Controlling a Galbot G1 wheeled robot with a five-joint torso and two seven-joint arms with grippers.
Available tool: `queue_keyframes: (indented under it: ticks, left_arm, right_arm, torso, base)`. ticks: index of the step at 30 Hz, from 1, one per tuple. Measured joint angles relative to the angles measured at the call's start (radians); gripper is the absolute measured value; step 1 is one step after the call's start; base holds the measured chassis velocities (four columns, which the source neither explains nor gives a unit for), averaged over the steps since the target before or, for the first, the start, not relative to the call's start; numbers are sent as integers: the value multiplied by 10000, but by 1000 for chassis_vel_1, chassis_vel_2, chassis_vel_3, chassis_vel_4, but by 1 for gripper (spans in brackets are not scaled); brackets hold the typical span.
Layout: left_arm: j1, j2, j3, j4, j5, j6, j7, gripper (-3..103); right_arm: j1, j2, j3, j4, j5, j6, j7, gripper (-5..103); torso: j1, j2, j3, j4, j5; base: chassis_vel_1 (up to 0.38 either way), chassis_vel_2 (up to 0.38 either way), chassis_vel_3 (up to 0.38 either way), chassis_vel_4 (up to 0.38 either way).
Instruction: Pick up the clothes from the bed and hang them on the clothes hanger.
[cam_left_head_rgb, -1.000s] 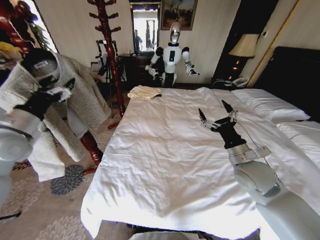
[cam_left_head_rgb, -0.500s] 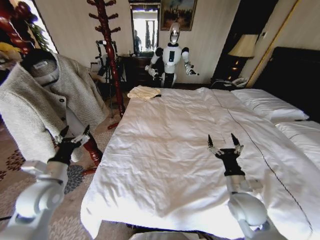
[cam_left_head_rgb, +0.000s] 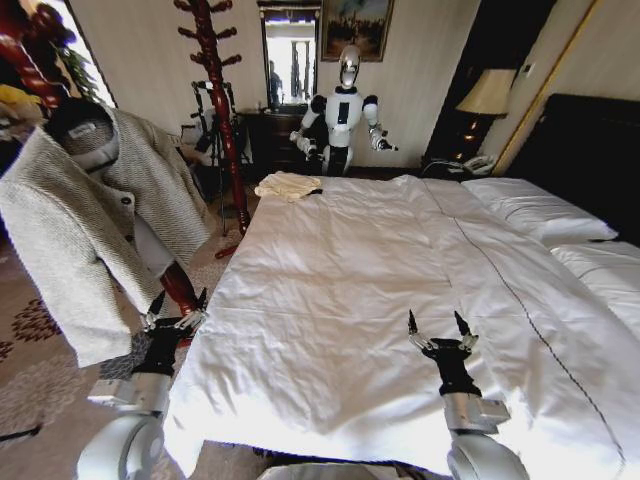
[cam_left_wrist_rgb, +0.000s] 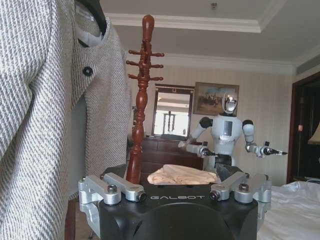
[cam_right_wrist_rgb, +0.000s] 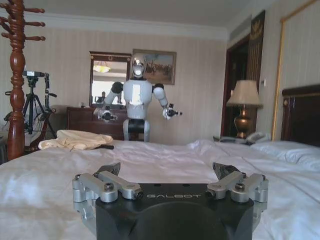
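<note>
— While the jacket (cam_left_head_rgb: 95, 215) is seen draped on the black hanger (cam_left_head_rgb: 70, 112) at the robot's left, beside the red-brown coat stand (cam_left_head_rgb: 215, 95), where are the grippers placed?

— The left gripper (cam_left_head_rgb: 175, 310) is held low by the bed's (cam_left_head_rgb: 330, 300) near left corner, beside the jacket's lower part, fingers spread wide, nothing grasped. The right gripper (cam_left_head_rgb: 437, 330) is held over the white duvet on the bed's near side, also spread wide and empty.

— Is anything left on the bed?

— A cream folded cloth (cam_left_head_rgb: 287, 185) is seen at the far left corner.

Striped cream walls, framed painting (cam_left_head_rgb: 357, 24), mirror (cam_left_head_rgb: 291, 57), lit lamp (cam_left_head_rgb: 489, 92), floral carpet (cam_left_head_rgb: 40, 385).
</note>
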Motion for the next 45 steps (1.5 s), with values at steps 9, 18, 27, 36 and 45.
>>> queue_keyframes:
  ticks: [9, 18, 27, 36, 45]
  left_arm:
    - [192, -161, 43, -117, -187, -166, 77, 100]
    - [180, -133, 30, -128, -211, -157, 77, 100]
    - [168, -117, 24, -133, -219, -135, 75, 100]
    - [164, -110, 20, -133, -224, -124, 72, 100]
    - [163, -105, 19, -134, -230, -118, 69, 100]
  right_arm:
    - [191, 91, 53, -108, -164, 275, -490, 100]
    - [219, 100, 63, -118, -212, 307, -529, 100]
    - [226, 95, 68, -124, -216, 313, -536, 100]
    - [232, 94, 68, -125, -216, 319, -538, 100]
    - [233, 93, 69, -125, -215, 323, -538, 100]
  torso:
    - [1, -1, 0, 1, -1]
    - [1, -1, 0, 0, 0]
    - [1, -1, 0, 0, 0]
    - [1, -2, 0, 1, -1]
    - [1, -2, 0, 0, 0]
  base:
    - [0, 0, 0, 0]
    - [0, 0, 0, 0]
    - [0, 0, 0, 0]
    - [0, 0, 0, 0]
    - [0, 0, 0, 0]
